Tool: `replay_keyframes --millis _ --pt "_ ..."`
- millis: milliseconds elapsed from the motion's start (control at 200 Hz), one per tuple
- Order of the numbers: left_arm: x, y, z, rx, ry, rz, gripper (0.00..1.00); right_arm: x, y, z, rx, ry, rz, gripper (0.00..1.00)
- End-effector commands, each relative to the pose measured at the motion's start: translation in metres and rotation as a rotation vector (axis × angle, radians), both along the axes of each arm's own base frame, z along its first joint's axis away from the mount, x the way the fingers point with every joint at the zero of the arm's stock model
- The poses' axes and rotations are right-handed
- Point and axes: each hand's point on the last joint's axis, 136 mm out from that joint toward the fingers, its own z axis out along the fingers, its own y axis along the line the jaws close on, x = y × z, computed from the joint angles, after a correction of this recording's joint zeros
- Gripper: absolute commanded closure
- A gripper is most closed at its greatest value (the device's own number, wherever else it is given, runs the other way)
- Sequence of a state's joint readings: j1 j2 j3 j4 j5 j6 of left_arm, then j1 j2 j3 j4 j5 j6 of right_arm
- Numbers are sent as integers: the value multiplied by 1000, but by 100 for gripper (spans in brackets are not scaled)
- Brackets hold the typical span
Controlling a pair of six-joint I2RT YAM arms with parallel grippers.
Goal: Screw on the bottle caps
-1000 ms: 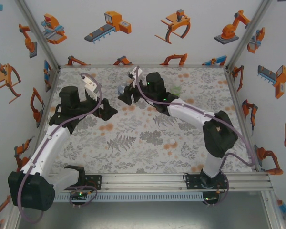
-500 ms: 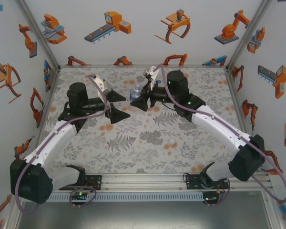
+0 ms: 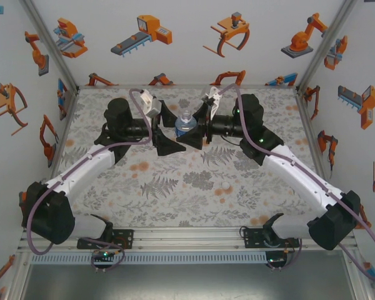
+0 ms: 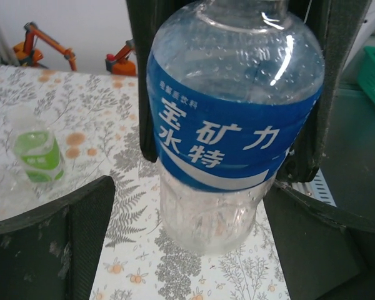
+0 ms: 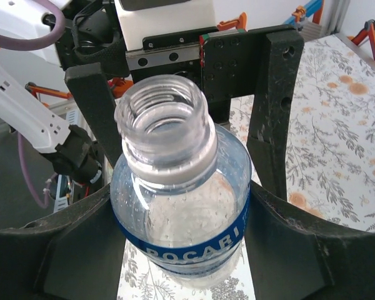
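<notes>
R gripper (image 3: 192, 128) is clamped on the blue-label bottle (image 3: 185, 120), w/ its fingers (image 5: 81, 240) hugging both sides of the body. L gripper (image 3: 175, 130) stands wide. In the L wrist view its fingers (image 4: 81, 219) sit at lower left & lower right w/ gaps to the bottle, not touching.

Change over the last sec: both arms rose & shifted rightward to upper centre of the top view. R brought the bottle along, and L now faces it head-on w/ jaws just starting to narrow from full spread. Prob a two-handed setup or handover so the bottle is steadied for capping. That's a judgement, and no cap is in either gripper yet.

Bottle: clear plastic, tilted and lifted off the floral table (image 4: 131, 125). It has a blue band w/ white lettering and droplets inside. The threaded neck (image 5: 165, 119) is open w/ no cap on. A green-label bottle (image 4: 37, 153) stands at left of the L wrist view, well apart; its top is too blurred to tell if capped.
</notes>
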State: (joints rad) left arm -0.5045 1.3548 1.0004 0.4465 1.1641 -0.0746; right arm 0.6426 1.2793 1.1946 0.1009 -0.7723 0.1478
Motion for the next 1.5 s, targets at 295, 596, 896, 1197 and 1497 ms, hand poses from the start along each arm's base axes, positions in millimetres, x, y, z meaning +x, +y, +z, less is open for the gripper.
replay_keyframes --millis 295,596,896,1197,1497 --pt "-29 -17 26 -46 -42 -157 19 -12 -9 36 111 -120 6 72" --pt "-29 -21 35 -83 -46 -160 33 -17 -8 44 141 -142 40 73" --pt "-29 -20 36 -83 -41 -160 46 -17 -8 43 143 -144 39 73" --pt "-13 -12 27 -18 -53 -35 69 -4 -13 40 122 -119 -60 31" --pt "20 13 16 146 -73 212 97 36 -36 20 53 -15 -324 24"
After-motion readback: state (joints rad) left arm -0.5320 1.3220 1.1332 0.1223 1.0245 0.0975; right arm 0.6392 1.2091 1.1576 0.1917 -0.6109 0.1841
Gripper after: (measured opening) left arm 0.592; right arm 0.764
